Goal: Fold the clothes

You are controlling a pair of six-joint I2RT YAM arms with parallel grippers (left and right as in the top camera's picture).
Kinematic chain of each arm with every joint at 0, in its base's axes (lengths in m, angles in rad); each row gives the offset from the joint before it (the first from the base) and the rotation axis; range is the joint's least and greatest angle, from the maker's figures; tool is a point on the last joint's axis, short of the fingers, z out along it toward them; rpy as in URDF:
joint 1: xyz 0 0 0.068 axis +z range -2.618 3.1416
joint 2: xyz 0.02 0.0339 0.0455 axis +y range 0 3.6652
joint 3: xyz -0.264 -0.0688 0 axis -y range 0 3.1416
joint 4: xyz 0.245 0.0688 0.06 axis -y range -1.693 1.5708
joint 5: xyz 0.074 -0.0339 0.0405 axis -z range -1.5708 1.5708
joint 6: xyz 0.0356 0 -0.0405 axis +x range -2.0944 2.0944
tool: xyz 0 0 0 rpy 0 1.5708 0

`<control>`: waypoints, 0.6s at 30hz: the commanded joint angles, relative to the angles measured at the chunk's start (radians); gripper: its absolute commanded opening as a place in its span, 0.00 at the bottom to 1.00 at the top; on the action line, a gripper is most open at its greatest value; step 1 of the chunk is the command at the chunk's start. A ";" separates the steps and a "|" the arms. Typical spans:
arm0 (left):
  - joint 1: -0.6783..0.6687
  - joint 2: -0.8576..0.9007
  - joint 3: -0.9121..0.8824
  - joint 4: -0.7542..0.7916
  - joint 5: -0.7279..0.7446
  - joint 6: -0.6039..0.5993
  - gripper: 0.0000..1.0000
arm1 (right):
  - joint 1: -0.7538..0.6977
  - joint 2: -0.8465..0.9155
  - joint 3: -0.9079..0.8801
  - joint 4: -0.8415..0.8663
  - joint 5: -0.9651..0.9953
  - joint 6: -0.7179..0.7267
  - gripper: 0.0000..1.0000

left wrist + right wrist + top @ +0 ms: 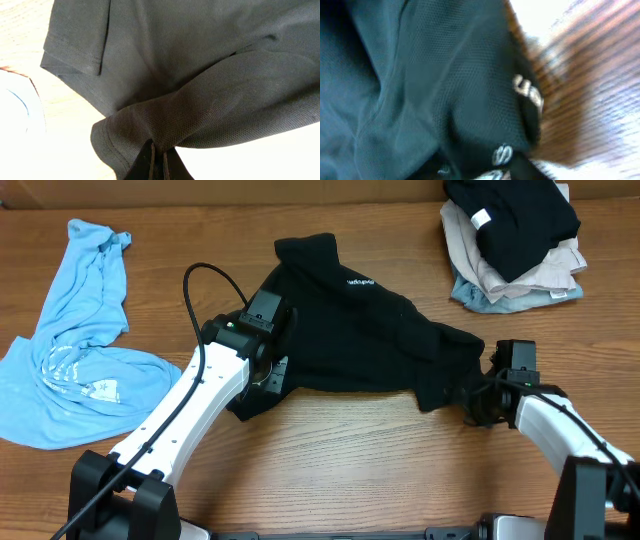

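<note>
Table (340,455) holds one black shirt (370,340), one blue garment (75,370), one stack (520,250).

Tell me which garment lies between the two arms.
The black shirt at mid-table. The light blue shirt lies crumpled at the left, the folded stack top right, both untouched; only the black one is pinched by the left gripper.

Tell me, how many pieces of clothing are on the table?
5: black shirt mid-table, light blue shirt at left, and stacked at far right a black garment, a beige garment and a grey-blue garment. The stack may hide more.
</note>
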 commanded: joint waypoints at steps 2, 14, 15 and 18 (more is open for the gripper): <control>0.006 0.003 0.020 0.001 -0.015 0.003 0.04 | 0.004 0.050 -0.022 -0.019 -0.027 0.036 0.04; 0.174 0.003 0.399 -0.260 -0.098 -0.041 0.04 | 0.003 -0.072 0.370 -0.448 -0.043 -0.100 0.04; 0.197 0.003 0.449 -0.282 -0.111 -0.041 0.04 | 0.003 -0.085 0.440 -0.501 -0.038 -0.118 0.04; 0.259 0.003 0.594 -0.331 -0.130 -0.019 0.04 | 0.000 -0.109 0.684 -0.653 -0.020 -0.164 0.04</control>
